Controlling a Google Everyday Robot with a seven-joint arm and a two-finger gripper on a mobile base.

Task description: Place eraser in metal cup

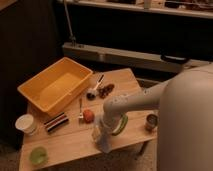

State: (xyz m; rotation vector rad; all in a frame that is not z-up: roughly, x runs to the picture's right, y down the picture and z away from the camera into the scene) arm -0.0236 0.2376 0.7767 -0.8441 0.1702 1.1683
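The eraser, a dark flat block with pale and reddish stripes, lies on the left part of the wooden table, next to the white cup. The metal cup, short and grey, stands near the table's right edge, partly behind my arm. My gripper hangs pointing down over the front middle of the table, well to the right of the eraser and left of the metal cup. It touches neither.
A yellow bin fills the back left. A white cup and a green cup stand at the left front. An orange ball, a fork, a brush and a brown item lie mid-table. A green ring sits under my arm.
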